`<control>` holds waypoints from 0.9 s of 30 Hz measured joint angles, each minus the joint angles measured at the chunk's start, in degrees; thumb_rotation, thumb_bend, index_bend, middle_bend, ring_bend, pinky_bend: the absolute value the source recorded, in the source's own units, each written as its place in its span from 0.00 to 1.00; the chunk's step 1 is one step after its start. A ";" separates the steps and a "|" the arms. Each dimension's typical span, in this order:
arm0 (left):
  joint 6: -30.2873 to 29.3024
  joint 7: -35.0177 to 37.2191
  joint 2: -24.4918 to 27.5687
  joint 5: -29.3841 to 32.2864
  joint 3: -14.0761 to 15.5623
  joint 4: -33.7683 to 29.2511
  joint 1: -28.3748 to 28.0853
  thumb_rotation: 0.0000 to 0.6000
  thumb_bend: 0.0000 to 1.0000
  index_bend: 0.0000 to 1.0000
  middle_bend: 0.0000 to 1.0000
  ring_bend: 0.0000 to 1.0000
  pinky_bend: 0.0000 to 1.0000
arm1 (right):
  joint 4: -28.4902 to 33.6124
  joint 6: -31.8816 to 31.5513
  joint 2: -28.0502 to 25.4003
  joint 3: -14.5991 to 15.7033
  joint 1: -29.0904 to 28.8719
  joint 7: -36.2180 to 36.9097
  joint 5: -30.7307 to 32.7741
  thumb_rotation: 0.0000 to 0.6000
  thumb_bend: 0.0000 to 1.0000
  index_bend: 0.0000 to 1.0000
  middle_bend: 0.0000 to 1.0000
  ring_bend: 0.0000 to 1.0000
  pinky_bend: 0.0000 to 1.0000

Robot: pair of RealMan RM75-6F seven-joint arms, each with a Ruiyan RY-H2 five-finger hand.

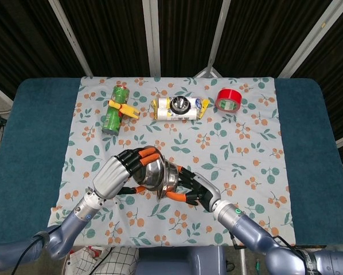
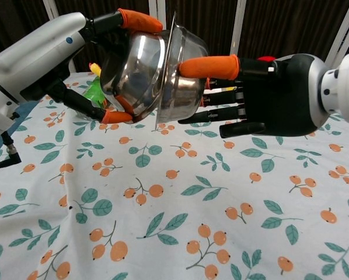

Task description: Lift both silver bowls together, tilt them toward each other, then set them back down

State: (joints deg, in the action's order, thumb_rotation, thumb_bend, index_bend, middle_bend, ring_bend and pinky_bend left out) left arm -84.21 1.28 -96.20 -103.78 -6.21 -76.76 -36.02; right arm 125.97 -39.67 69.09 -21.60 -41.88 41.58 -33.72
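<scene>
We see two shiny silver bowls raised above the desk's front middle: the left bowl (image 2: 131,73) and right bowl (image 2: 183,70) are tipped on edge, rims meeting, mouths facing each other.

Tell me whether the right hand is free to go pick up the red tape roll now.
Probably not: the right hand is holding a silver bowl in the air, though the red tape roll lies unobstructed.
</scene>
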 measured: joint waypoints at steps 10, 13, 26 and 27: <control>-0.92 -0.77 0.54 -0.90 0.48 -1.37 -0.20 1.00 0.52 0.51 0.63 0.49 0.68 | 0.23 -0.82 -0.45 -0.25 0.38 -1.34 1.41 1.00 0.33 0.98 0.92 0.92 1.00; -1.61 -1.28 1.41 -1.56 0.70 -2.35 -0.08 1.00 0.52 0.51 0.63 0.49 0.68 | -0.20 -0.17 -1.19 -0.71 1.15 -0.83 1.33 1.00 0.33 0.98 0.92 0.92 1.00; -3.44 -4.04 6.24 -3.10 1.42 -7.22 1.12 1.00 0.53 0.51 0.63 0.49 0.68 | -5.58 7.31 -5.21 -4.30 7.64 5.63 -2.99 1.00 0.33 0.98 0.92 0.92 1.00; -3.18 -4.19 6.24 -2.98 1.40 -7.27 1.08 1.00 0.53 0.51 0.63 0.49 0.68 | -5.65 7.78 -5.33 -4.64 8.09 5.96 -3.63 1.00 0.33 0.98 0.92 0.92 1.00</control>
State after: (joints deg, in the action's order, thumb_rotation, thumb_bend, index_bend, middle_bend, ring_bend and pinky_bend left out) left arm -87.39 -2.91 -89.96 -106.76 -4.81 -84.02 -34.94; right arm 120.32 -31.89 63.76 -26.24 -33.79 47.54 -37.36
